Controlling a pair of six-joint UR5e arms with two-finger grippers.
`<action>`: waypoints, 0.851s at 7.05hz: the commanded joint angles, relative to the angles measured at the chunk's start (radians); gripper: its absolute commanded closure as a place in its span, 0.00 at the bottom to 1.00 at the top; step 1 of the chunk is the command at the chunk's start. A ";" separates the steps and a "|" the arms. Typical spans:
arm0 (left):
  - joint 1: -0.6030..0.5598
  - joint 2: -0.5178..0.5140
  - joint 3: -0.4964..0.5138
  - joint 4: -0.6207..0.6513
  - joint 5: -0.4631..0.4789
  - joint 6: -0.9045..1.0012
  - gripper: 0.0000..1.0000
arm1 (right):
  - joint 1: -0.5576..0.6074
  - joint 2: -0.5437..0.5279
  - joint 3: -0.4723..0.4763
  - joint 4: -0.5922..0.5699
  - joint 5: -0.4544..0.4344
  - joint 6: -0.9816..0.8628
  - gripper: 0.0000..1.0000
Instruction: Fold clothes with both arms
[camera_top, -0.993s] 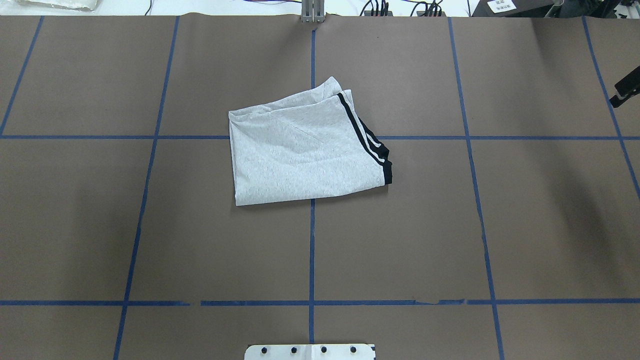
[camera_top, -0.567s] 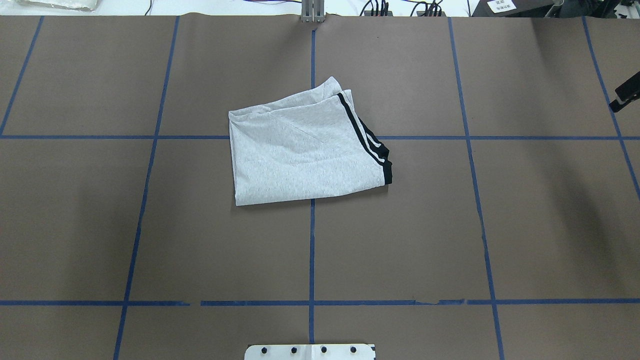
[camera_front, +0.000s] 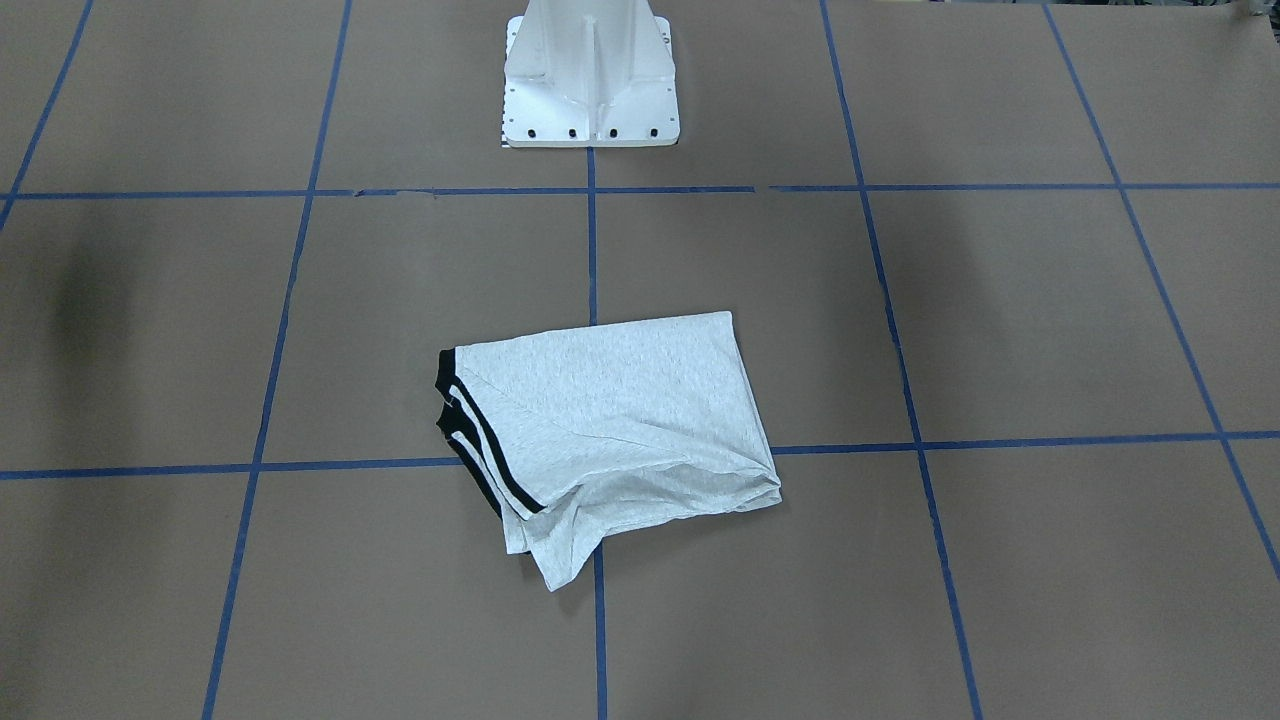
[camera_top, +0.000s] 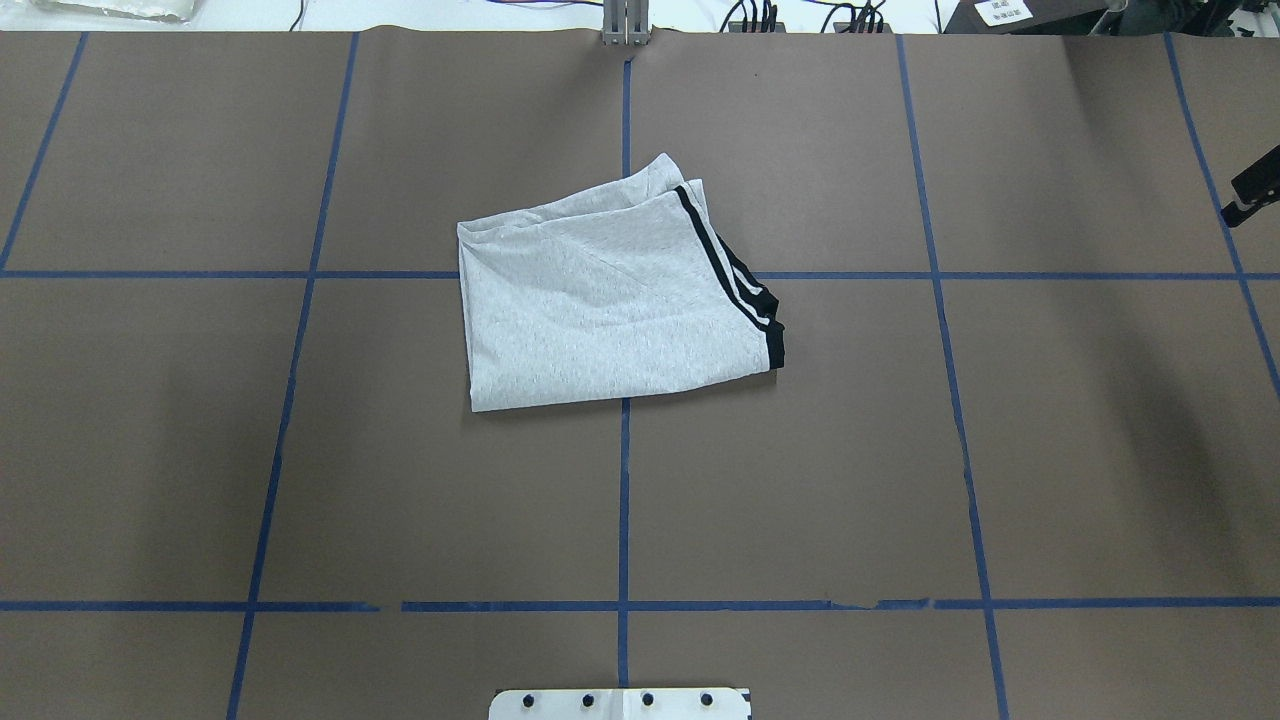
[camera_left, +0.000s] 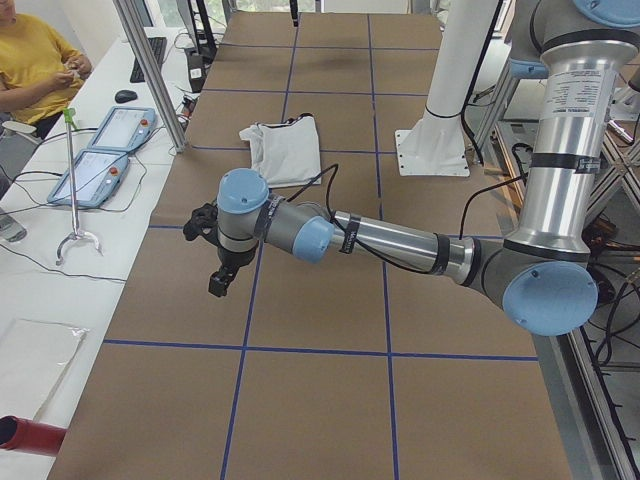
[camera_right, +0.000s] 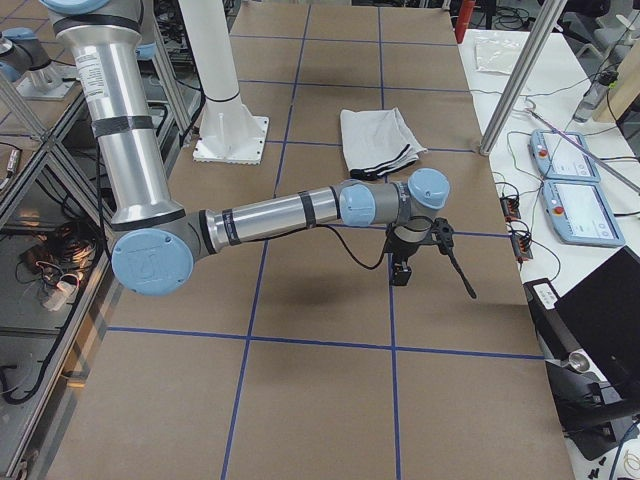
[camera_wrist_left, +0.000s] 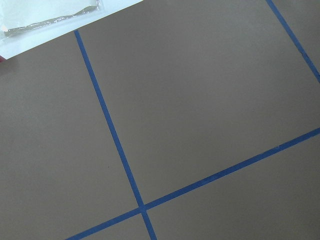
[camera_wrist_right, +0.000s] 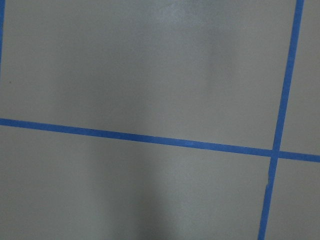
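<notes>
T-shirt (camera_top: 610, 310) folded into rough rectangle, lying flat on brown table (camera_top: 800, 480). Sits between the 2 grippers, well apart from both, striped edge on right gripper's (camera_right: 402, 272) side. Left gripper (camera_left: 217, 285) hangs over bare table, right one too. Neither holding anything. Finger gap on either: fully open.

Open tabletop (camera_top: 800, 480) surrounds the folded T-shirt (camera_top: 600, 320) on every side. The white pedestal (camera_front: 590, 70) stands at the robot's edge. The left arm (camera_left: 390, 238) and right arm (camera_right: 265, 213) stretch high over the 2 ends, well apart from the shirt.
</notes>
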 joint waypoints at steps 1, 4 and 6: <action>0.000 -0.003 -0.006 0.000 -0.002 0.000 0.00 | 0.030 -0.012 -0.003 -0.001 0.001 0.017 0.00; -0.001 0.006 -0.006 0.005 -0.100 -0.003 0.00 | 0.065 -0.063 0.003 -0.001 0.007 0.018 0.00; -0.001 0.006 -0.005 0.006 -0.091 -0.003 0.00 | 0.075 -0.069 0.004 0.000 0.007 0.018 0.00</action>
